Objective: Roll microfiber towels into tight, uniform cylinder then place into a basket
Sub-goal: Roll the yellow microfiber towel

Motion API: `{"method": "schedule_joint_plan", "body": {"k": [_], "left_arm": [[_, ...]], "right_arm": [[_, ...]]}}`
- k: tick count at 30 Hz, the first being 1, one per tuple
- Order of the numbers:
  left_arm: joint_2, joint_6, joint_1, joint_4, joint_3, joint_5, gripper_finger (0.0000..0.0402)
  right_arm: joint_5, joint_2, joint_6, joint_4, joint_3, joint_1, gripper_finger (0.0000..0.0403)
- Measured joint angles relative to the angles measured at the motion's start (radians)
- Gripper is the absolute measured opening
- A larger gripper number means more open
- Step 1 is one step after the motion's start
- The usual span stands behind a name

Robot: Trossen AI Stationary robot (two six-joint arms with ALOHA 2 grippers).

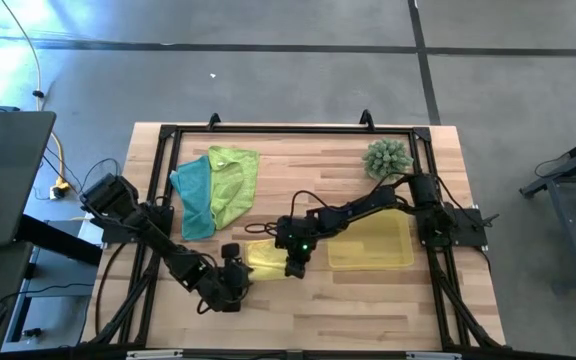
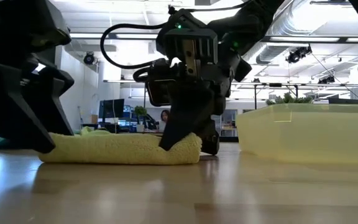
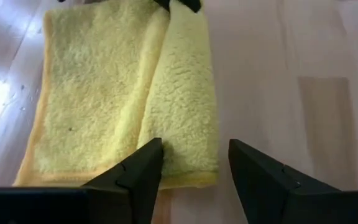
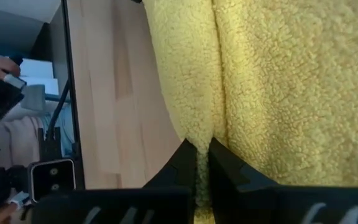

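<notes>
Near the middle of the wooden table [image 1: 368, 310]: the left gripper [image 1: 236, 282] sits low at the near end of the yellow towel [image 1: 264, 259]; its fingers [image 3: 143, 177] stand wide apart with nothing between them, one finger tip over the towel's near hem, the other over bare wood. The yellow towel lies flat on the table, partly folded lengthwise, one long flap doubled over the rest; it rests just left of the basket [image 1: 400, 258].

At the towel's other end, the right gripper [image 1: 294, 266] points down onto the cloth; its fingers [image 4: 185, 163] are pressed nearly together, pinching a ridge of the yellow towel at the fold. In the low view that end of the towel bulges up around the fingers.

The basket stands on the table at the right arm's base, holding no towel.

Farther back, the teal towel [image 1: 194, 195] and the green towel [image 1: 234, 180] lie crumpled, overlapping, near the table's left rear corner; the spiky green plant [image 1: 387, 158] sits near the right rear corner.

No legible writing or brand marks appear.
</notes>
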Motion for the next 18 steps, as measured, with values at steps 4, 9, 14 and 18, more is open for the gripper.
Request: {"method": "schedule_joint_plan", "body": {"k": [4,9,14,18], "left_arm": [[0.0,-0.067,0.03,-0.036,0.0,0.013,0.0143],[-0.002,-0.14,0.055,-0.071,0.001,0.069,0.0107],[-0.003,-0.194,0.057,-0.074,0.001,0.104,0.0083],[-0.005,-0.255,0.057,-0.075,0.002,0.14,0.0072]], "right_arm": [[0.0,0.0,-0.022,0.002,0.0,0.0,0.0005],[0.004,-0.001,-0.082,0.008,0.0,0.0,0.0017],[0.018,-0.03,-0.187,-0.007,-0.003,0.0,0.0069],[0.011,-0.106,-0.312,-0.063,-0.003,0.006,0.0117]]}}
